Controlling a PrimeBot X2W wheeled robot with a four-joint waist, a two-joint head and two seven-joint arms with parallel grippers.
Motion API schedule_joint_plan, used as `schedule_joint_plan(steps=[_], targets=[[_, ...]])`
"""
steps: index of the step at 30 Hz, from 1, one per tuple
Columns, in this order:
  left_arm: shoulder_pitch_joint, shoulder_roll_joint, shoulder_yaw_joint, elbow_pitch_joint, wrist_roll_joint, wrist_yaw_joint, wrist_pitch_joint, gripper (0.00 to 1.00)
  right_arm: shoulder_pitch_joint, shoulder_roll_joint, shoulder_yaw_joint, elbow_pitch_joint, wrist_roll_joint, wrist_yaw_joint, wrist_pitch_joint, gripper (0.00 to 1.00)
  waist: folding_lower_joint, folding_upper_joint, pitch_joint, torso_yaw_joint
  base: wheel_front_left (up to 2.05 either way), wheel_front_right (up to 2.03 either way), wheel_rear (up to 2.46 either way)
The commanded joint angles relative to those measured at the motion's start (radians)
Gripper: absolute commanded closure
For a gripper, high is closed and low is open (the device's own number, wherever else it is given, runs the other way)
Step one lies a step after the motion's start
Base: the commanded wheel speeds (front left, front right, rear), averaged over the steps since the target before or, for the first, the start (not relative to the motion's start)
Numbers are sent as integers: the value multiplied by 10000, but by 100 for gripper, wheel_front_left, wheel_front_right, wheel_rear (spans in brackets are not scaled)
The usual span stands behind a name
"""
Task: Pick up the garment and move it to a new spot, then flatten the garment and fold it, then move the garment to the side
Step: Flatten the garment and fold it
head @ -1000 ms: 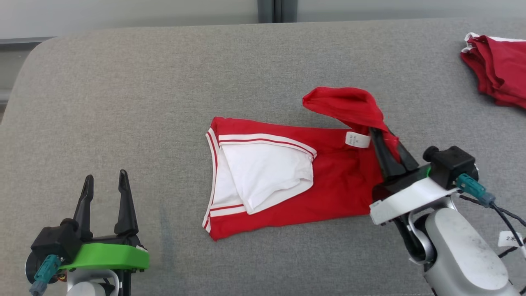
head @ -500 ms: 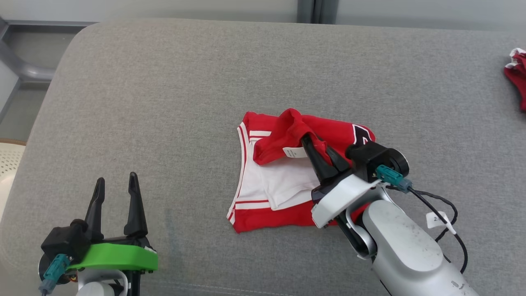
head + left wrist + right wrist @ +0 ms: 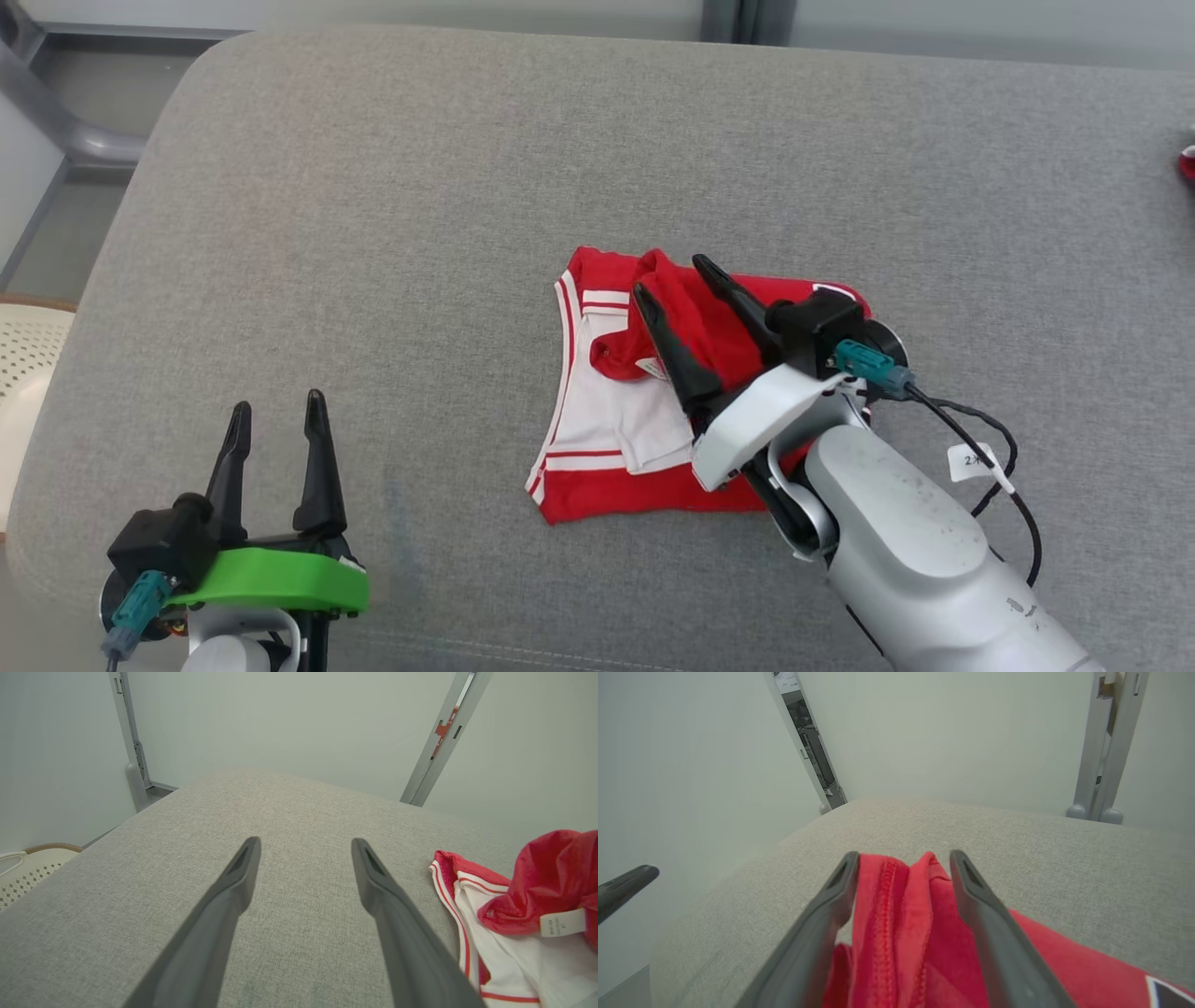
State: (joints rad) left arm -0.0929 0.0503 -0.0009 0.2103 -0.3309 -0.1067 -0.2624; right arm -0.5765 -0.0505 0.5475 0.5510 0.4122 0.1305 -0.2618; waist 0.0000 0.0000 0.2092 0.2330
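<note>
R claw (image 3: 670,276) fingers apart, red fold of garment (image 3: 607,490) btwn them, mid tabletop (image 3: 420,233). L claw (image 3: 279,403) also apart, 7 o'clock, well clear of garment.

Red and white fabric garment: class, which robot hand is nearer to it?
Right. The right hand is over the red and white garment, open fingers either side of a bunched red fold. The left hand is off it, above grey cushion to its left.
</note>
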Motion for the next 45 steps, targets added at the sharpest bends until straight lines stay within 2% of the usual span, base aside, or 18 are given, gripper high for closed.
schedule_joint_plan(steps=[1, 6, 18, 21, 26, 31, 35, 45], targets=[[-32, 10, 26, 16, 40, -7, -25, 0, 78, -7, -85, -253, -37, 4, -36, 0, 0, 0, -128, -212, 0, 0, 0], [36, 12, 83, 1, 165, -50, -25, 0, 580, -125, -842, -1345, -340, 4, -31, 0, 0, 0, -321, -577, 0, 0, 0], [289, 12, 268, -35, 564, -134, -25, 0, 3040, -1218, -3485, -3887, -800, 4, -32, 0, 0, 0, -629, -1212, 0, 0, 0], [356, 12, 276, -28, 615, -150, -25, 0, 3796, -1216, -4126, -4385, -944, 4, -32, 0, 0, 0, -705, -1295, 0, 0, 0], [473, 12, 277, -17, 694, -178, -25, 0, 4980, -859, -5034, -5020, -1022, 4, -33, 0, 0, 0, -788, -1430, 0, 0, 0], [517, 12, 173, 47, 711, -211, -25, 0, 5352, -663, -5160, -5326, -1232, 4, -33, 0, 0, 0, -764, -1585, 0, 0, 0], [416, 12, -282, 148, 831, -224, -25, 0, 5213, -596, -5031, -5419, -1463, 4, -33, 0, 0, 0, -732, -1683, 0, 0, 0], [-68, 21, -2920, 1023, 777, -248, -25, 0, 4936, -491, -4701, -5327, -1604, 4, -33, 0, 0, 0, -496, -2160, 0, 0, 0]])
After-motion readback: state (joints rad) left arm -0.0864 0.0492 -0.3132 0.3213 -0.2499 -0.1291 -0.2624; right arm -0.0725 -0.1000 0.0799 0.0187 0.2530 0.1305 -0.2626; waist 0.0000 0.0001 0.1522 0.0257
